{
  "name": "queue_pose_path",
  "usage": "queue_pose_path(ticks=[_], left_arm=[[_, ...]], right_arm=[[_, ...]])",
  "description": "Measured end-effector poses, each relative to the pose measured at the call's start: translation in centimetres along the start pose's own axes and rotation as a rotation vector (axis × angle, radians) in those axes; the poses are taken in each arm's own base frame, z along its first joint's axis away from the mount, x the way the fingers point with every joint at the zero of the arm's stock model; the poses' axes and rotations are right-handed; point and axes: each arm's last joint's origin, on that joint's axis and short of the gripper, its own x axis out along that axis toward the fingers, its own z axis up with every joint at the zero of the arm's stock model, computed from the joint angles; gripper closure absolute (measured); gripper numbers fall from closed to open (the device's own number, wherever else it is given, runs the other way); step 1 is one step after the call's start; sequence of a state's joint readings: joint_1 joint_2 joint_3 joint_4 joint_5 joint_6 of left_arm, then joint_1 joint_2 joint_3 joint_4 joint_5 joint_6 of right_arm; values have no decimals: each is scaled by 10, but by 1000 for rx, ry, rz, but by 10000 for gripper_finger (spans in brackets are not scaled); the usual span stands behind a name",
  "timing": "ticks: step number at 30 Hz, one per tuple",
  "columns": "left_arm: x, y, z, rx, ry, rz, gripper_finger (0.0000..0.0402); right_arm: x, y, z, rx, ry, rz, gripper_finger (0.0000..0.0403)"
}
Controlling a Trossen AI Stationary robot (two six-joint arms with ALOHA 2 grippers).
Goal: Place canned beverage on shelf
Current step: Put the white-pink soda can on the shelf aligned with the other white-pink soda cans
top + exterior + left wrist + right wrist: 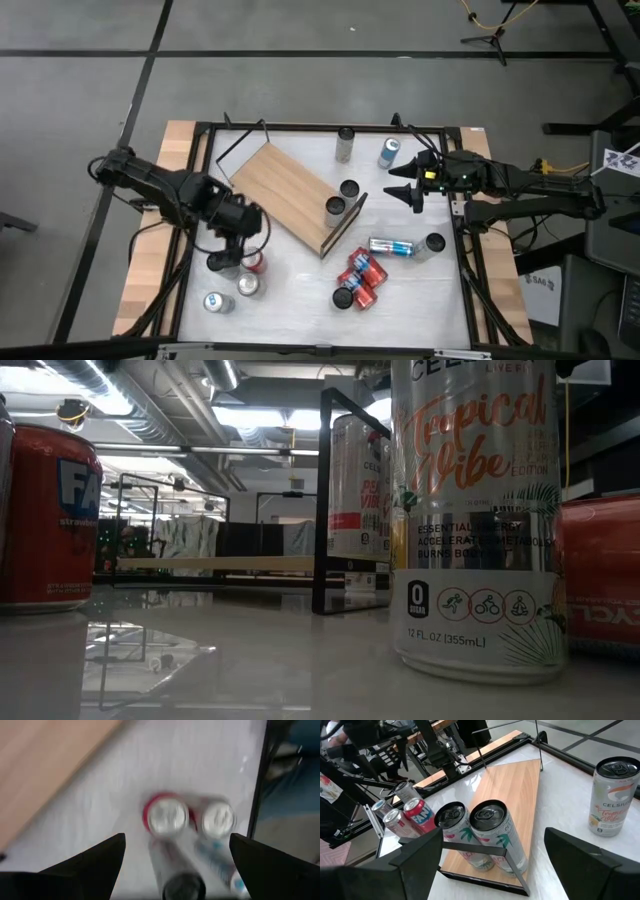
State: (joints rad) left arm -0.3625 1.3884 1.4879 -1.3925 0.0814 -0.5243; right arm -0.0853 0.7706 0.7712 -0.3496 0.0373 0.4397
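We see left gripper hanging wide open, empty, over upright cans at worktop's left front: red-sided can and silver-topped can touching; we judge it is lining up a pick. Light-wood shelf board on black wire frame lies mid-worktop, two dark-topped cans already at its end. Right gripper waits open, empty, just beside shelf, clear of left arm's path.

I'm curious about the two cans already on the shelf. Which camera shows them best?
The right wrist view: both cans stand close up. The high view shows only their tops; the low view shows them partly hidden; the left wrist view misses them.
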Motion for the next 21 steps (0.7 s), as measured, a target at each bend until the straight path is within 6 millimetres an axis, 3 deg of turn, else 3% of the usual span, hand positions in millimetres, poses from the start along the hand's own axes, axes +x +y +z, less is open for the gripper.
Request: queue_pose_path(ticks=[11, 21], left_arm=[[2, -34, -36, 180, 79, 66, 51], [2, -55, -58, 172, 82, 63, 51]], right_arm=[[0, 0, 0, 0, 0, 0, 61], [0, 0, 0, 0, -1, 0, 61]])
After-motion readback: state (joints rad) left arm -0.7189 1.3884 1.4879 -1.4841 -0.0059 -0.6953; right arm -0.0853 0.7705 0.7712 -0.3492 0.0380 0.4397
